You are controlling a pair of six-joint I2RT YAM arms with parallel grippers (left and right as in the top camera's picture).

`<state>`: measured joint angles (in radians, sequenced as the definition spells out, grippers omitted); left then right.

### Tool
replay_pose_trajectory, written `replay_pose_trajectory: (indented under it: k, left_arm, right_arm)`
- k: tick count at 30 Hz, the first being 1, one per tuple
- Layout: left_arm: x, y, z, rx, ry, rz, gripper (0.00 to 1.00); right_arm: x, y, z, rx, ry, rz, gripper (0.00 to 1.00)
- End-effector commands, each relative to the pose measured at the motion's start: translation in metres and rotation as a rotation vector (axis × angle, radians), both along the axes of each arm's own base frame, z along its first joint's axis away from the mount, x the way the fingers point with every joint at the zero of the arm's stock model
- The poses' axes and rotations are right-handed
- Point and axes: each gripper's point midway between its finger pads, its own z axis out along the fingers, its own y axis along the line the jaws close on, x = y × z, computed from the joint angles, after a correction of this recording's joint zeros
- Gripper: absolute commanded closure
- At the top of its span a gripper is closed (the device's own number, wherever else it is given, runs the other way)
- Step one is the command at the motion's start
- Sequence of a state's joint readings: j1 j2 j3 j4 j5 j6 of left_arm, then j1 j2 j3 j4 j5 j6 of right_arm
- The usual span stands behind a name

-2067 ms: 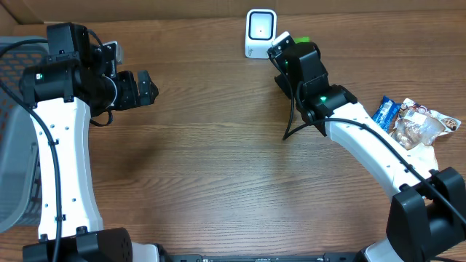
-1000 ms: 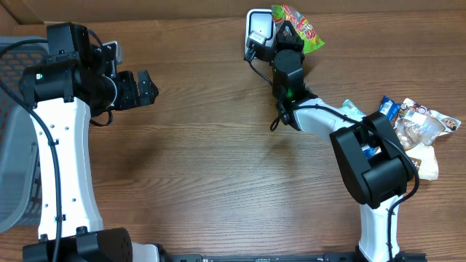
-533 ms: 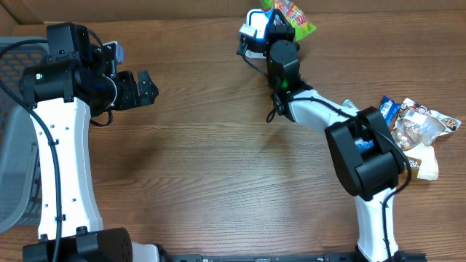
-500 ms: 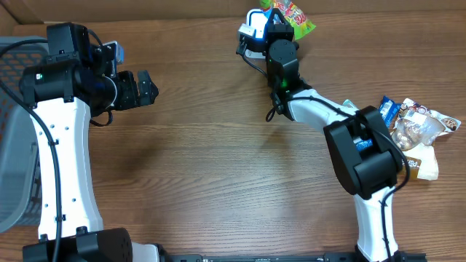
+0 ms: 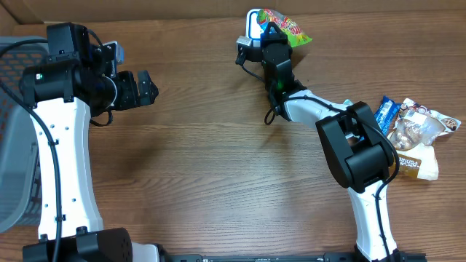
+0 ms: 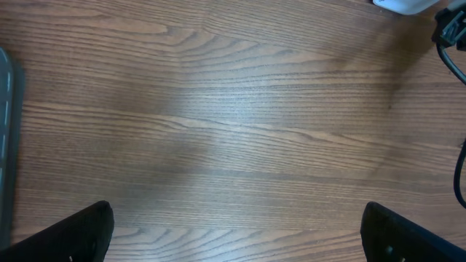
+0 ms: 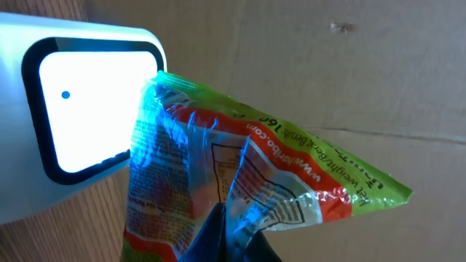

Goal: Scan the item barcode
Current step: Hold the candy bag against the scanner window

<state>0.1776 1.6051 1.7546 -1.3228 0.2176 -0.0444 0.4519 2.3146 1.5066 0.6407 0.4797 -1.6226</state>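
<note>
**At the scanner, far edge of table: one snack bag, held up**

Item 1. Snack bag (image 5: 288, 22), crinkled foil in green, orange and red with fine print on the back panel. It is lifted off the wooden table (image 5: 218, 167) and sits just beside the barcode scanner (image 5: 253, 23). In the right wrist view its upper corner overlaps the edge of the scanner's window.

Item 2. Barcode scanner, white housing with a black-framed window, lit bright white with a small blue dot.

Item 3. Right gripper (image 5: 271, 35), jaws pinched together on the lower part of the snack bag, with the dark fingers (image 7: 234, 234) meeting at the foil.

Item 4. Left gripper (image 5: 151, 87), jaws spread wide and holding nothing, positioned over bare wood well apart from the scanner.

Item 5. Pile of snack packets (image 5: 416, 135) at the right edge of the table, with a blue wrapper (image 5: 384, 111) leaning against it.

Item 6. Grey mesh basket (image 5: 10, 145) at the left edge, partly out of view.

Item 7. Cardboard panel (image 7: 342, 65) behind the scanner.
</note>
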Motion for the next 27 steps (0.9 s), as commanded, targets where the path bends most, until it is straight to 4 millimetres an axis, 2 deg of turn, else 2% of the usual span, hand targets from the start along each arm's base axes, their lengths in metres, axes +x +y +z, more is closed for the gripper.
replay_pose_trajectory:
  k: [1,8,23,27]
  left_arm:
    - [-0.001,-0.003,0.000,-0.002,-0.003,-0.027,0.00]
    - [-0.001,-0.003,0.000,-0.002,-0.003,-0.027,0.00]
    - [-0.001,-0.003,0.000,-0.002,-0.003,-0.027,0.00]
    - [-0.001,-0.003,0.000,-0.002,-0.003,-0.027,0.01]
  right_arm:
    - [0.006,-0.007,0.025,-0.029,-0.042,-0.028,0.96]
    - [0.005,-0.021,0.023,-0.047,-0.035,-0.106,0.96]
    - [0.005,-0.020,0.024,-0.148,-0.034,-0.093,0.96]
    - [0.005,-0.019,0.032,-0.131,-0.065,-0.095,0.96]
